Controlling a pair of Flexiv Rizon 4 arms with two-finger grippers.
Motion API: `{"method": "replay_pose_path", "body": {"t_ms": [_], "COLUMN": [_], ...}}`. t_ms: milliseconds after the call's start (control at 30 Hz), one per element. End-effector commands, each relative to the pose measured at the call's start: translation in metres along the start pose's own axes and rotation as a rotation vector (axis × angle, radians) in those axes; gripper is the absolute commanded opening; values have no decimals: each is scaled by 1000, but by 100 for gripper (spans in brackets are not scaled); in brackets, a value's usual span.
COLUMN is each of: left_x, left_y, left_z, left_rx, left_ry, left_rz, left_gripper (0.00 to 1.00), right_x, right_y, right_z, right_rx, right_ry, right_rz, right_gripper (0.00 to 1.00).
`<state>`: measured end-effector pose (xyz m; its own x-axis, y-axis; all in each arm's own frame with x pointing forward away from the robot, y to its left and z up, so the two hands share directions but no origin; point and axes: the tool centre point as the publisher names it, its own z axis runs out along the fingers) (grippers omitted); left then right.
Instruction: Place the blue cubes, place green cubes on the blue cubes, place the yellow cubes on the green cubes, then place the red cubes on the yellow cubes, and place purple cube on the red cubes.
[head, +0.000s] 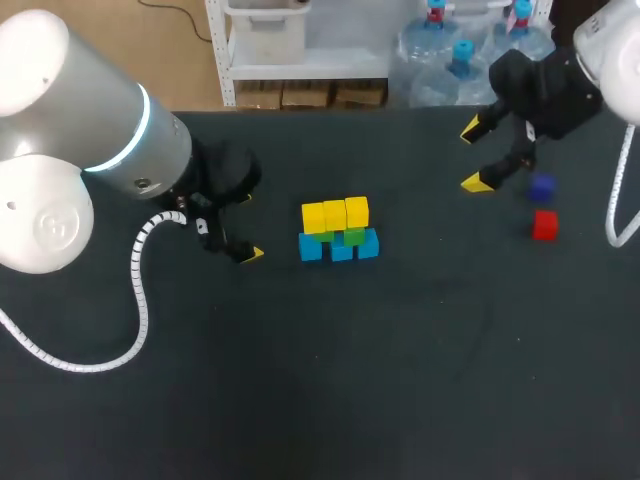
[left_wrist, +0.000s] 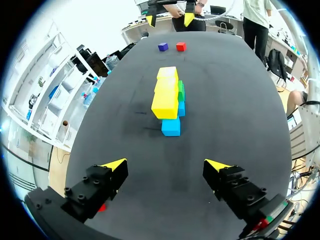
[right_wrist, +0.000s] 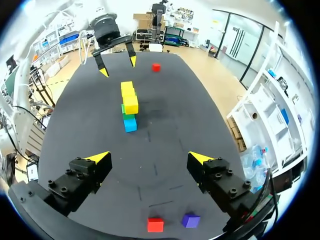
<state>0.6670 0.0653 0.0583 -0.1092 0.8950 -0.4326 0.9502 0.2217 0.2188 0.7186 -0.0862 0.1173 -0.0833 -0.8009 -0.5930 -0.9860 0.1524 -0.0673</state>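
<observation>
dark table (head: 420, 380): left claw (left_wrist: 166, 165), right claw (head: 474, 156) hang open, flanking cube stack (head: 339, 232).

The dark table (head: 400, 380) bears a row of blue cubes (head: 340, 248). Well to their right lie a red cube (head: 544, 225) and a purple cube (head: 541, 187).

Wide, flat desk (head: 400, 390) with a dark charcoal, matte top, stretching across almost the whole head view. Lit evenly and softly from above, with only short, blurred shadows lying on it. Slightly paler and greyer in the left wrist view, toward the far edge. Marked here and there near the middle with faint, thin, dark scuff lines (right_wrist: 156, 172).
</observation>
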Motion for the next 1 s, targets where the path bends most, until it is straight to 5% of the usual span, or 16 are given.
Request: {"method": "replay_pose_path", "body": {"t_ms": [33, 200, 400, 633, 1000], "left_x": [1, 1, 30, 54, 64], "left_y": [1, 1, 31, 50, 59], "left_z": [0, 0, -26, -27, -28], "left_rx": [4, 4, -94, -100, -60], "left_ry": [-5, -5, 132, 251, 251], "left_rz": [3, 3, -81, -128, -188], "left_gripper": [100, 100, 100, 100, 100], "right_x": [0, 0, 0, 0, 0], "right_y": [-1, -1, -1, -1, -1], "right_z": [0, 0, 0, 0, 0], "right_rx": [-3, -3, -3, -3, -3], "right_ry": [-2, -2, -2, -2, -2], "right_rz": [-1, -1, -1, -1, -1], "right_gripper": [100, 100, 100, 100, 100]}}
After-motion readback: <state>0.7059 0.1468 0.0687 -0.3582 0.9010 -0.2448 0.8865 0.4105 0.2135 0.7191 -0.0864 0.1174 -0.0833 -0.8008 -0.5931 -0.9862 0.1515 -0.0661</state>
